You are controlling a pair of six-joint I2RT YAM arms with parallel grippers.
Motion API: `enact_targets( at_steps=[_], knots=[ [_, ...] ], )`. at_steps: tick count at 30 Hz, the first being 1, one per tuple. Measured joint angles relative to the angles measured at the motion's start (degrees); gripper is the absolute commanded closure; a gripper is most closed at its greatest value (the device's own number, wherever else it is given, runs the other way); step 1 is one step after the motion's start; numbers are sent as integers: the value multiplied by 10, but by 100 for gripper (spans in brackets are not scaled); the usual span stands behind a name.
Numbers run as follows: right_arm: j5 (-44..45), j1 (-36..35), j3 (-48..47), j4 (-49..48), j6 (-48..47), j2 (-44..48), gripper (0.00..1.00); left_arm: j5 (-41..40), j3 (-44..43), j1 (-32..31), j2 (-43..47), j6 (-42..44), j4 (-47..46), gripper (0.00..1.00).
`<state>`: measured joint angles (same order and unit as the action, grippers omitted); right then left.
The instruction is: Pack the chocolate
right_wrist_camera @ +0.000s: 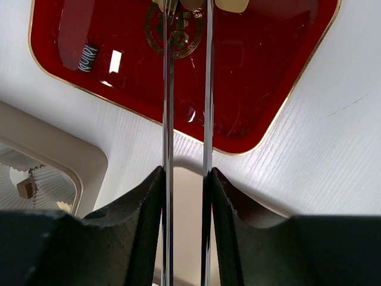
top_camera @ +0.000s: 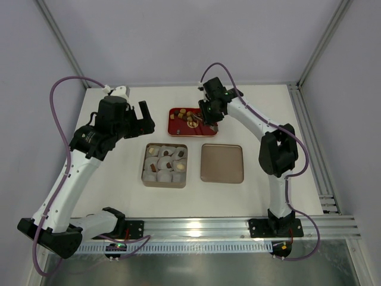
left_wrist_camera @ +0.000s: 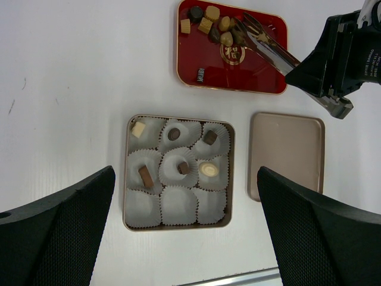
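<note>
A tan tin (left_wrist_camera: 126,179) lined with white paper cups (left_wrist_camera: 178,205) sits mid-desk (left_wrist_camera: 71,89), with its lid (left_wrist_camera: 287,155) just beside it on the right and a red tray (left_wrist_camera: 262,77) beyond. The chocolate (left_wrist_camera: 212,13) is partly in a cluster strung left to right along the tray's far edge. Six more pieces fill the tin's far and middle rows, one brown bar slanting far-left to near-right. The right gripper (right_wrist_camera: 186,179) pinches metal tongs (left_wrist_camera: 268,47) that cross the tray's right side, tips at the cluster. The left gripper (top_camera: 138,121) hangs above the tin, spread wide.
</note>
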<state>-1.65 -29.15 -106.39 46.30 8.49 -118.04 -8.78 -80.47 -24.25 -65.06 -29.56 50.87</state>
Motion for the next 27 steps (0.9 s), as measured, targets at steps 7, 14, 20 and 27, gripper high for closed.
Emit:
enact_targets(
  at_steps=[7,14,20,27],
  knots=[
    [0,0,0,0,2,0,68,0,0,0,0,0,0,0],
    [0,0,0,2,4,11,68,0,0,0,0,0,0,0],
    [2,0,0,10,6,43,69,0,0,0,0,0,0,0],
    [1,0,1,11,9,82,69,0,-1,0,0,0,0,0]
  ],
)
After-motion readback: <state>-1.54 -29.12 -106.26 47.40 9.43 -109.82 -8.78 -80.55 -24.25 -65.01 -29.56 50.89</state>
